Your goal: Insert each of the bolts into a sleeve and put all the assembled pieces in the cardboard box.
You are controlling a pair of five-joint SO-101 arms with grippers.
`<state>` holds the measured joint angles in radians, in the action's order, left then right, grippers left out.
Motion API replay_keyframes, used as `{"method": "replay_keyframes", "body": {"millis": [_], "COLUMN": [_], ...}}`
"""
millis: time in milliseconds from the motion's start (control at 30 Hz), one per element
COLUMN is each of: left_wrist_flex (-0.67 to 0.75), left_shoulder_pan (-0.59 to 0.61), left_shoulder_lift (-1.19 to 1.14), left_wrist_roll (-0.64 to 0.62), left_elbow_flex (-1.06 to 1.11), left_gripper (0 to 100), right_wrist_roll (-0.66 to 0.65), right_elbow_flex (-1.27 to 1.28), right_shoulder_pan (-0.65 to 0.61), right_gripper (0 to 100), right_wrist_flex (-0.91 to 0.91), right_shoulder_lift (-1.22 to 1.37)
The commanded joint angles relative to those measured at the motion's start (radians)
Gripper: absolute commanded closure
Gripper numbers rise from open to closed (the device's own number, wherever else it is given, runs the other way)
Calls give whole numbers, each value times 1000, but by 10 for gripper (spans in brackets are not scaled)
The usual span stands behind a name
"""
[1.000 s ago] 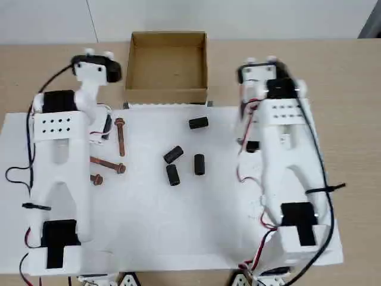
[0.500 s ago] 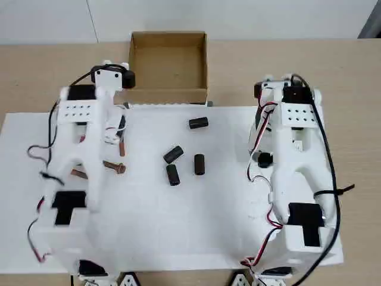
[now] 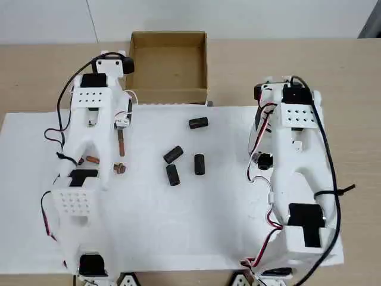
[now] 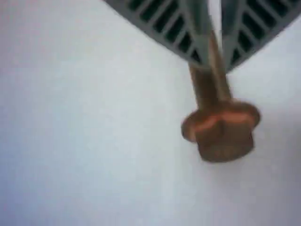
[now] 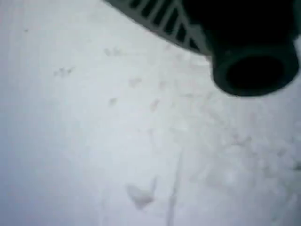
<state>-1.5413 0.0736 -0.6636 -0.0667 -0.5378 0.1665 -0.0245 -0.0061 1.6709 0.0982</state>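
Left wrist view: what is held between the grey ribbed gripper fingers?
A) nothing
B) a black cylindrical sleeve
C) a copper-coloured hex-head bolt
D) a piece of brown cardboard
C: the left gripper is closed on the shank of a copper-coloured hex-head bolt, whose head sticks out beyond the fingertips.

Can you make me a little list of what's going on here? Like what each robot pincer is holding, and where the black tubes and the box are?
Left pincer: shut on a bolt, gripped by its shaft
Right pincer: shut on a black sleeve
Loose sleeves: four, lying on the white board between the arms
Other bolts: on the board, partly under the left arm
Cardboard box: at the board's far edge, nothing inside
Assembled pieces: none yet
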Motion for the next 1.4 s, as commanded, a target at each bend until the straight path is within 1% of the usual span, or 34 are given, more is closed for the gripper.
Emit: {"method": "replay_keyframes", "body": {"millis": [0, 167, 500, 1067, 1367], "left_wrist_flex": [0, 8, 0, -55, -51], "left_shoulder_pan": [-3, 11, 18, 20, 23], "left_shoulder_lift": [-18, -35, -71, -77, -78], "left_wrist_roll": [-12, -26, -26, -23, -23], "left_elbow_flex": [-88, -140, -142, -137, -137], "left_gripper": [966, 930, 902, 906, 907], "right_wrist_roll": [-6, -6, -5, -3, -3], "right_elbow_flex": [-3, -3, -3, -3, -3], "right_shoulder_pan": [10, 10, 10, 10, 10], "right_gripper": [995, 995, 995, 995, 995], "right_wrist_flex": [8, 10, 8, 5, 5], "right_shoulder_lift": [-48, -48, -50, -50, -53]}}
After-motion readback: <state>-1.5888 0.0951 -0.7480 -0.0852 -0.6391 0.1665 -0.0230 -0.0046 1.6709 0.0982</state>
